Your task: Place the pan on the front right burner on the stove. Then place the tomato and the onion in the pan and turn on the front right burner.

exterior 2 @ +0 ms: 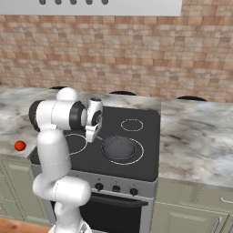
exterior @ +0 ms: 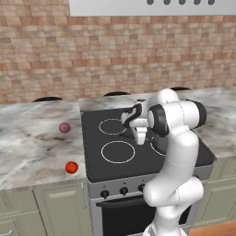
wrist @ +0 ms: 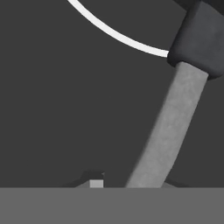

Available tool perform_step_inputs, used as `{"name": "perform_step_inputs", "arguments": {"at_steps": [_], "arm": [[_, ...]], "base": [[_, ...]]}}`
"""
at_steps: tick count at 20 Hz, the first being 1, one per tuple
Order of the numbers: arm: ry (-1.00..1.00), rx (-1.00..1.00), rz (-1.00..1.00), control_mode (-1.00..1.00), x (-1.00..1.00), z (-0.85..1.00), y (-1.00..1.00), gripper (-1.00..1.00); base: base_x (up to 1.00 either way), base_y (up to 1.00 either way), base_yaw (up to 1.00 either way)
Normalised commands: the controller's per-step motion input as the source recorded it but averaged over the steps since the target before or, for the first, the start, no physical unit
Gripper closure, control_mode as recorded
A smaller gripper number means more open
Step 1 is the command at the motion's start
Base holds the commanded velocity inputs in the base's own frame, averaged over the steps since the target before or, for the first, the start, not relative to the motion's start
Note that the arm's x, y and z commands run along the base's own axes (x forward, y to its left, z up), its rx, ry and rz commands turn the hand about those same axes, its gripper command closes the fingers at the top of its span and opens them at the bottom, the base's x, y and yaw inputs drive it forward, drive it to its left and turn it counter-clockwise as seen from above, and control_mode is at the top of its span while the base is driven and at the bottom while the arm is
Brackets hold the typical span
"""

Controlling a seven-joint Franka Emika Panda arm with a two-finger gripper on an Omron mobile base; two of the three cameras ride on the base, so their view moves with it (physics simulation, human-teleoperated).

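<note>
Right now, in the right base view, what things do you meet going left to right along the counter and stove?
tomato → gripper → pan sitting in the front right burner ring.

The marbled surface [exterior: 32, 143] to my left carries the tomato [exterior: 71, 167] near its front edge and the onion [exterior: 64, 127] farther back. On the stove [exterior 2: 141, 170], the pan [exterior 2: 119, 148] sits inside the front right burner [exterior 2: 138, 158].
</note>
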Motion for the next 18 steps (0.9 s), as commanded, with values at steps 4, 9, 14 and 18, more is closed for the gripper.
{"name": "perform_step_inputs", "arguments": {"at_steps": [4, 9, 14, 18], "arm": [[0.0, 0.0, 0.0, -1.0, 0.03, -0.37, -0.24, 1.0], [0.0, 0.0, 0.0, -1.0, 0.0, -0.38, -0.23, 1.0], [0.0, -0.01, 0.01, -1.0, 0.0, -0.41, -0.27, 1.0], [0.0, 0.0, 0.0, -1.0, 0.0, -0.33, -0.16, 1.0]], "base": [[0.0, 0.0, 0.0], [0.0, 0.0, 0.0], [0.0, 0.0, 0.0], [0.0, 0.0, 0.0]]}}
